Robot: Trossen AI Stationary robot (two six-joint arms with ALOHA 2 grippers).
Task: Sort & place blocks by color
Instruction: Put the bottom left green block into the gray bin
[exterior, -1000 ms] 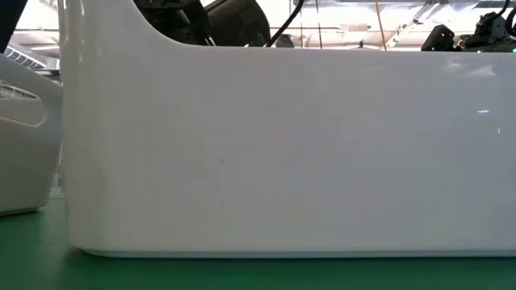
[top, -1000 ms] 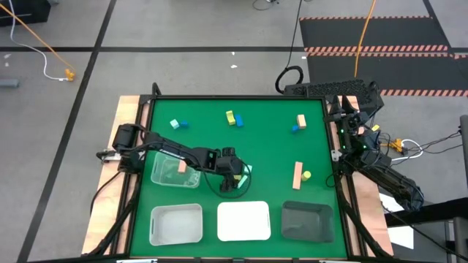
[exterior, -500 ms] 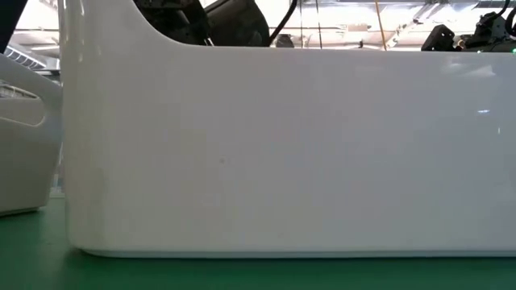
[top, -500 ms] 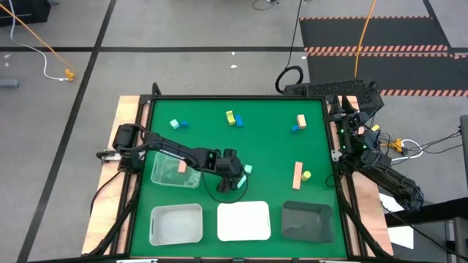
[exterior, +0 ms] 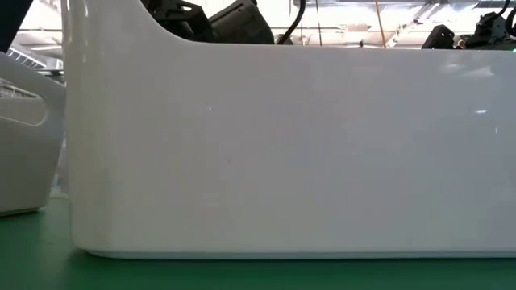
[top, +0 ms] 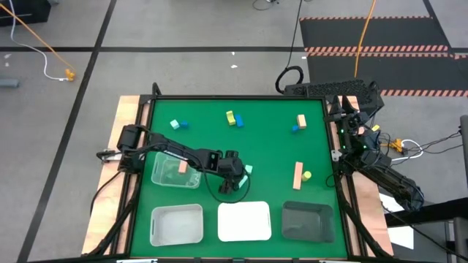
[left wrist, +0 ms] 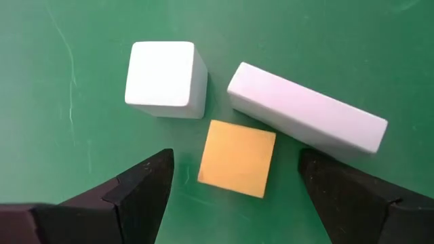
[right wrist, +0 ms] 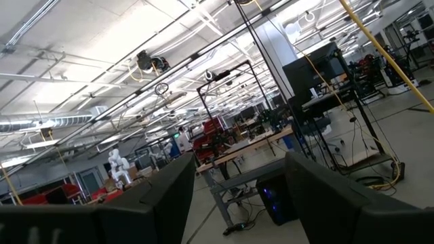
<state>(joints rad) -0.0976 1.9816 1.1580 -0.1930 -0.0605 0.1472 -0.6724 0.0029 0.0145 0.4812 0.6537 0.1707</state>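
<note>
My left gripper (top: pixel 232 177) hovers open over a cluster of blocks at the table's middle. In the left wrist view its fingers stand on either side of a salmon cube (left wrist: pixel 237 158) without touching it. A pale mint cube (left wrist: pixel 163 76) and a pale mint bar (left wrist: pixel 308 108) lie flat just beyond it. Only the mint cube and bar show beside the gripper from above. My right gripper (right wrist: pixel 234 196) is open, parked at the table's right edge (top: pixel 351 120) and pointing up into the room.
A clear tray (top: pixel 175 169) holds a salmon block (top: pixel 181 167). Light grey, white (top: pixel 244 220) and dark (top: pixel 307 220) trays line the near edge. Block pairs lie far left (top: pixel 179 124), far middle (top: pixel 234 118), far right (top: pixel 299 123) and right (top: pixel 300 175). The white tray's wall (exterior: pixel 282 145) fills the low view.
My left arm has shifted a little over the block cluster. The blocks have stayed where they were.
</note>
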